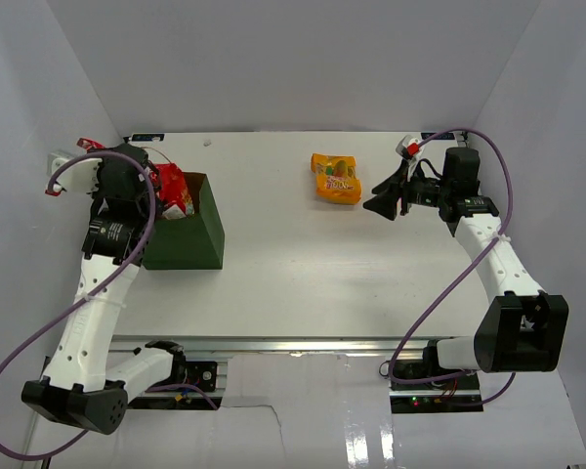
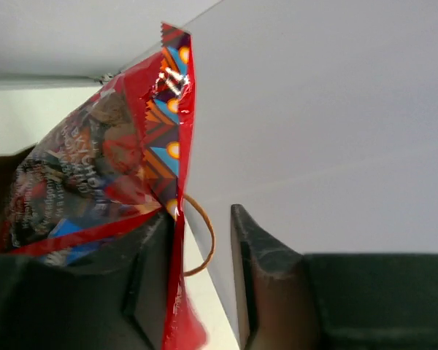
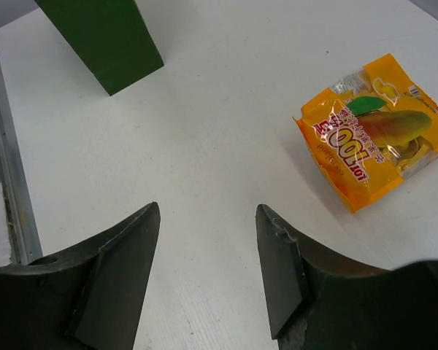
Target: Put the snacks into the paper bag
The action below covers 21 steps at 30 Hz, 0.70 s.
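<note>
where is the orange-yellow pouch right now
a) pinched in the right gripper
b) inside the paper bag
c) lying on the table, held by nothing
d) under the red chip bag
c: the orange-yellow pouch lies flat on the table, clear of the open right gripper and well away from the paper bag on the left.

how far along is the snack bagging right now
Done: cannot see what is inside the paper bag. In hand: the red chip bag pokes from its mouth, sealed edge between the left fingers, which stand apart. Left: the orange pouch lies on the table by the open, empty right fingers. No other snacks show.
</note>
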Each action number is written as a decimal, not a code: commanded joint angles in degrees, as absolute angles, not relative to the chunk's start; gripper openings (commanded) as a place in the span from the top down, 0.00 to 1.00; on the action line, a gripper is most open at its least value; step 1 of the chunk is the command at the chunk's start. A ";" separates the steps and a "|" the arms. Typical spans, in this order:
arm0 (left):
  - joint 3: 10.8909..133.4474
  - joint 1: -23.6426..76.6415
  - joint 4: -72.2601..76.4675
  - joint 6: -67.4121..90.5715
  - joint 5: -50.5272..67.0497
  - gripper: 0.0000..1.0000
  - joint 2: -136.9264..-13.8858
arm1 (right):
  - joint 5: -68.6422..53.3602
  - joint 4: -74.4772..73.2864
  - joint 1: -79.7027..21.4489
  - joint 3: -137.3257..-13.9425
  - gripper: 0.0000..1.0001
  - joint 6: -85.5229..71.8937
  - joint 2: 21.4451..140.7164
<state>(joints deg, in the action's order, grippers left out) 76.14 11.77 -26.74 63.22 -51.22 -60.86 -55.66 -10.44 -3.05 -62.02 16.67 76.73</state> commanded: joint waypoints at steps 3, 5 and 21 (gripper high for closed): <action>76.38 11.43 -23.29 66.35 -49.48 0.35 -55.90 | -56.95 -8.17 -2.73 -61.35 0.38 16.08 75.67; 76.20 11.43 -23.64 66.80 -48.78 0.24 -55.37 | -56.95 -7.65 -2.73 -61.35 0.38 15.91 76.11; 72.81 11.43 -8.83 50.13 -23.42 0.02 -48.00 | -23.09 -17.08 -11.77 -82.17 0.21 11.12 96.92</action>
